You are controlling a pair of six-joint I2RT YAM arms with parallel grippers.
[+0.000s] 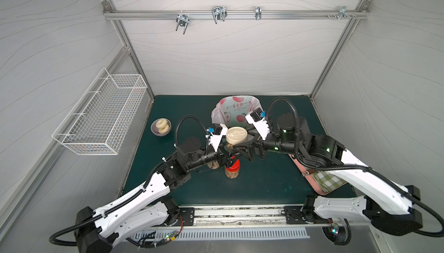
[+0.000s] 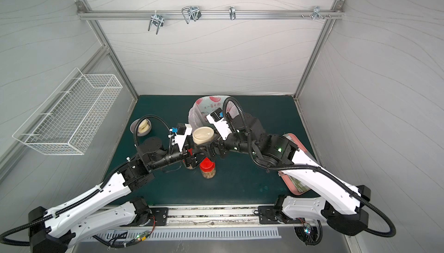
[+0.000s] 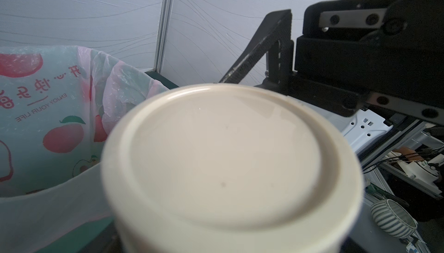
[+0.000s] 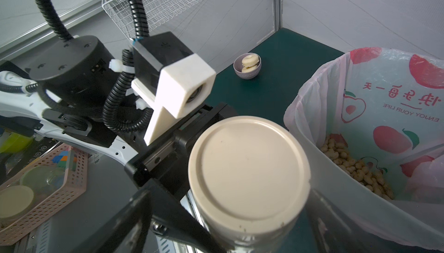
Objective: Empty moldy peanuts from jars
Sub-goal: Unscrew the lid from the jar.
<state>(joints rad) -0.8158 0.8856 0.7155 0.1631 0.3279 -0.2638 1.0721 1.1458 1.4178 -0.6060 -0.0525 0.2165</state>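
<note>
Peanuts (image 1: 230,146) sit sealed under a beige lid (image 4: 248,170) as we hold the squat jar (image 1: 236,137) off the mat (image 1: 264,179), just beside the bin (image 4: 336,175). Our left gripper (image 1: 225,152) is clamped on the jar's body below the lid. Our right gripper (image 1: 243,141) stands wide, a finger on either side of the lid, and we cannot tell whether either touches it.

We judge the jar stiff and smooth-walled, so likely to slip under a twist, and light enough for one arm. The lid's rim looks the place to take hold, squarely across its widest span, with the left bracing the body against turning. The nuts are loose and should pour freely once the lid is off. More of them lie in the bin's bag (image 4: 384,95), and a red-lid jar (image 1: 232,167) with nuts inside stands on the mat.
</note>
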